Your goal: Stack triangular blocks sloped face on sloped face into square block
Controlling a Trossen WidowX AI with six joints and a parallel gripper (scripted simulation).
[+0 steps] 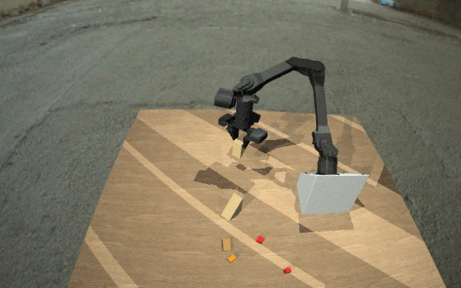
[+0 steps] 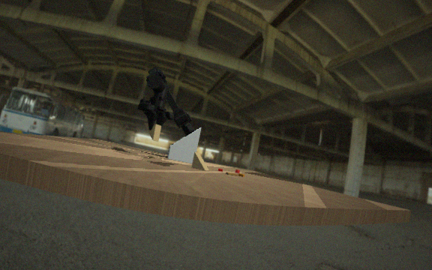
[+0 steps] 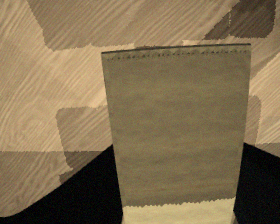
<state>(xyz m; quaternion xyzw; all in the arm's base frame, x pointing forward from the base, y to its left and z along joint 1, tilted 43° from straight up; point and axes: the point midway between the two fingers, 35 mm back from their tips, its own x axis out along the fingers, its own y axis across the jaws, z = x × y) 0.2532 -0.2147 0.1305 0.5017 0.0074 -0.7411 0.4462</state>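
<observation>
Tool [image 1: 240,143] [image 2: 154,127] is pinching one triangular block [image 1: 237,149] [image 2: 156,133] [image 3: 177,125] above the table [image 1: 166,224] [image 2: 186,195], while the other block [image 1: 232,206] [image 2: 200,161] is just sitting there, well apart.

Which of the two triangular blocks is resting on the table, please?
The triangular block between the pale grey wedge-shaped box and the small orange pieces in the top view; its twin hangs in the pincer.

A pale wooden triangular block [image 1: 237,148] [image 2: 156,133] [image 3: 178,127] is held above the worktop; its matching wedge [image 1: 232,206] [image 2: 200,161] rests on the worktop, well apart, sloped face up.
</observation>
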